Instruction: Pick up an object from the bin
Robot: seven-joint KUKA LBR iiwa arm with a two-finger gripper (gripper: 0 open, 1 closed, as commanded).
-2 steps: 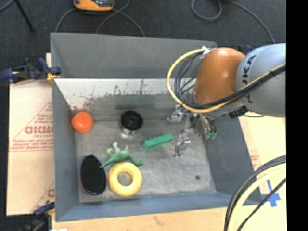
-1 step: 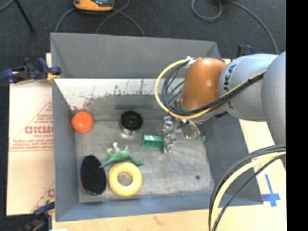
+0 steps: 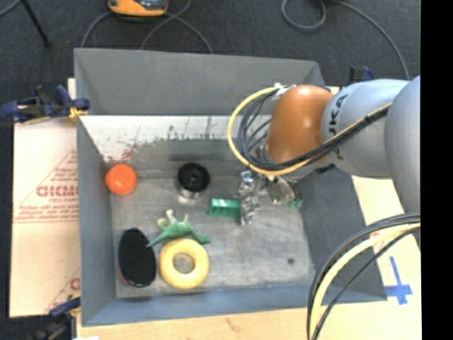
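The thing nearest the gripper is a small green block [image 3: 224, 207], flat-sided and somewhat longer than wide. It lies on the floor of the bin [image 3: 198, 83] about midway between the left and right walls, a little nearer the far wall than the near one. Its right end meets the metal tip of the gripper [image 3: 247, 207], which has its end down at floor level. Whether the block is touching the tip or just beside it cannot be told, nor whether the gripper is spread or closed; the block lies mostly to the left of the tip, not clearly within it. Above the tip sit the wrist's orange cover [image 3: 297, 122] and a loop of cables [image 3: 241, 129].

A small green scrap [image 3: 294, 204] lies just right of the gripper. Left of the block and toward the far wall stands a black round piece [image 3: 192, 177]. An orange ball [image 3: 121, 179] rests near the left wall. Toward the near left corner lie a yellow ring [image 3: 184, 263], a green figure [image 3: 177, 229] touching its far side, and a black oval object [image 3: 136, 257] beside the ring.
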